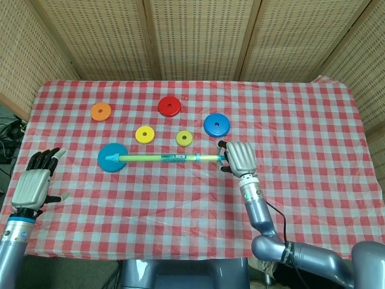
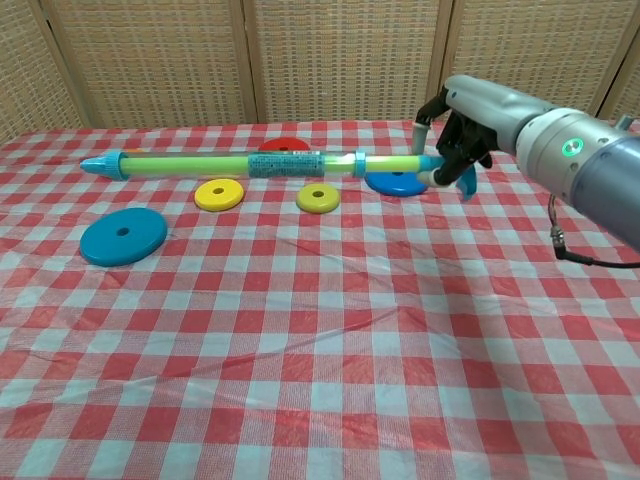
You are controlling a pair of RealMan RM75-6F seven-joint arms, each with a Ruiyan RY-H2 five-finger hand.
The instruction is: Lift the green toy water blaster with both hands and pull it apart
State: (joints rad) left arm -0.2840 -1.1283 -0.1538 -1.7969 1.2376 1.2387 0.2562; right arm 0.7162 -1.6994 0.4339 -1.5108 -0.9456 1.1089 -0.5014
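Above the checkered tablecloth (image 1: 289,120), the right hand (image 1: 239,158) grips the handle end of the green toy water blaster (image 1: 162,158), fingers curled around the thin rod at its right end, back of the hand facing up in the head view. Right forearm rises from the near table edge, angled up and slightly left toward the hand. In the chest view the same hand (image 2: 462,122) sits high at upper right, with the blaster (image 2: 250,164) running out level to the left, lifted clear of the cloth; a blue handle piece pokes down below the fingers. Blaster tip ends at the left, over the large blue disc (image 1: 110,159) as seen from the head view; in the chest view the tip hangs well above that disc (image 2: 122,238). Left hand (image 1: 35,183) is at the far left edge of the table, well apart from the blaster, fingers spread and pointing away from the robot, holding nothing; not seen in the chest view. Other discs on the cloth: orange (image 1: 101,111), red (image 1: 169,106), smaller blue (image 1: 216,124), yellow (image 1: 144,134), and a small olive-yellow one (image 1: 184,138).
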